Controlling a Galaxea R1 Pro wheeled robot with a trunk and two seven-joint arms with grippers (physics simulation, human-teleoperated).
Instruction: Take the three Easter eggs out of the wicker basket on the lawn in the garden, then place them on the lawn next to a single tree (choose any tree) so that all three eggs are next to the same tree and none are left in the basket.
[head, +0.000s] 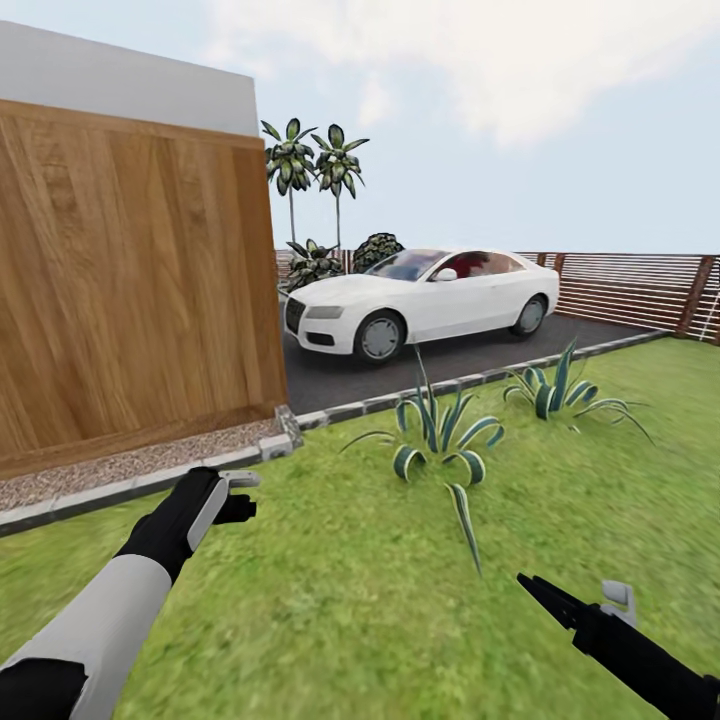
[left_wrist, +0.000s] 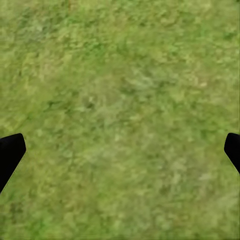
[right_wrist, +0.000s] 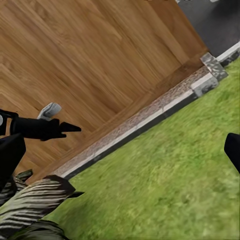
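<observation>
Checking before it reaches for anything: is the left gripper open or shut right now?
Open. In the left wrist view, the fingertips sit far apart, with only bare lawn between them and nothing held.

Mottled green lawn (head: 330, 590), patched with yellower and darker green. Warm brown wood-grain wall (head: 130, 280) with slanting streaks, topped by a plain pale grey band. Speckled pinkish-grey gravel strip (head: 130, 462) edged with light grey kerb stones (head: 110, 492). White car (head: 420, 298) with dark tinted glass and a red interior, on dark grey asphalt (head: 450, 360). Spiky plants (head: 440, 432) striped green and cream. Reddish-brown slatted fence (head: 630, 290). Pale blue sky with soft white cloud. Black left gripper (head: 232, 496) with a white patch; black right gripper (head: 560, 598) with a grey part.
</observation>
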